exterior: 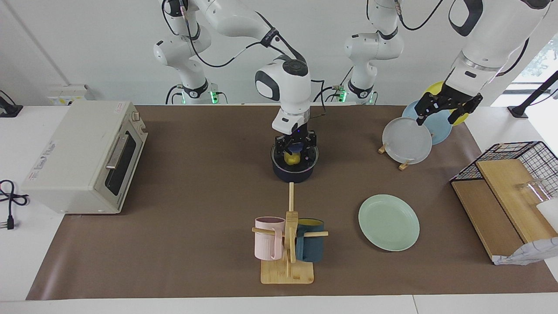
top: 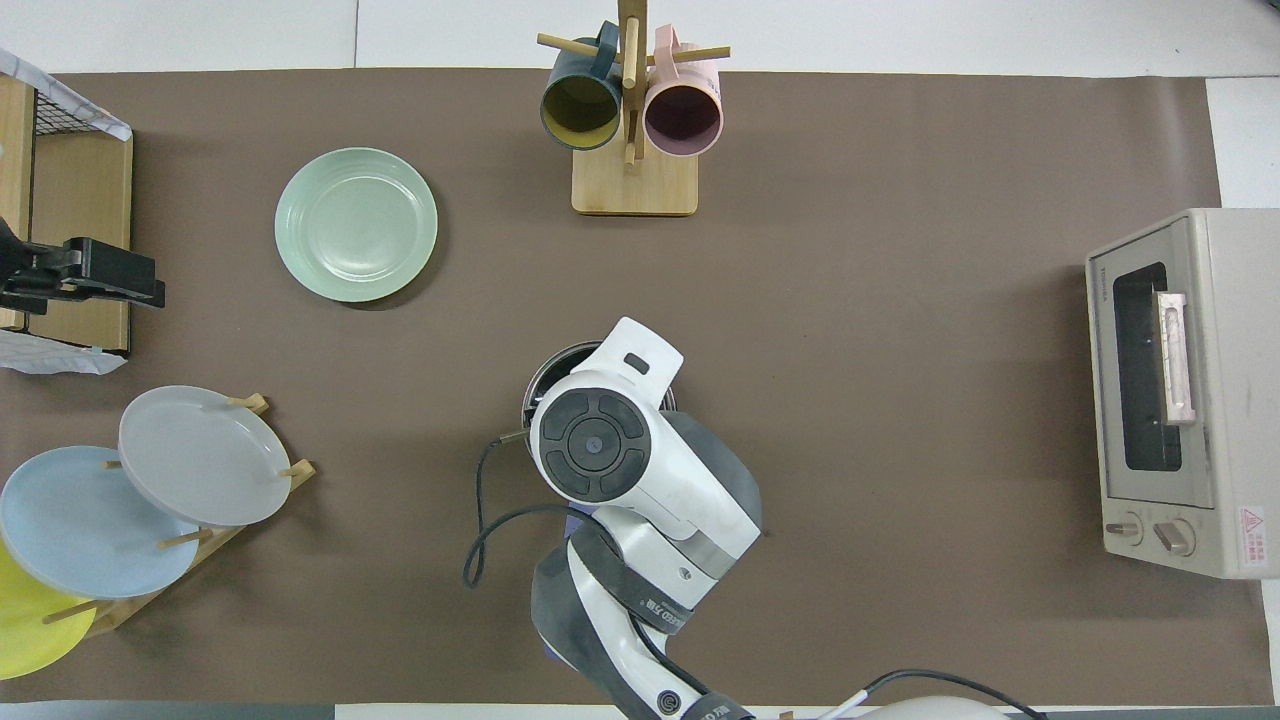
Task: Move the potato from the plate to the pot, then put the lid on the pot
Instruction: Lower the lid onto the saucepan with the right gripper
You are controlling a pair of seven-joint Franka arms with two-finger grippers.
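Note:
The dark navy pot (exterior: pixel 292 175) stands mid-table, nearer to the robots than the mug tree. The yellow potato (exterior: pixel 292 159) lies inside it, seen through the clear glass lid (exterior: pixel 311 156), which sits on the pot's rim. My right gripper (exterior: pixel 295 148) is straight above the pot, shut on the lid's blue knob. In the overhead view the right arm hides all but a sliver of the pot (top: pixel 548 376). The mint-green plate (exterior: pixel 389 222) (top: pixel 356 224) lies bare toward the left arm's end. My left gripper (exterior: pixel 448 108) (top: pixel 100 283) hangs open and holds nothing, near the rack of upright plates.
A toaster oven (exterior: pixel 83 157) stands at the right arm's end. A wooden mug tree (exterior: pixel 288 244) with a pink mug and a teal mug is farther from the robots than the pot. A plate rack (exterior: pixel 407 139) and a wire basket with boards (exterior: pixel 510 174) fill the left arm's end.

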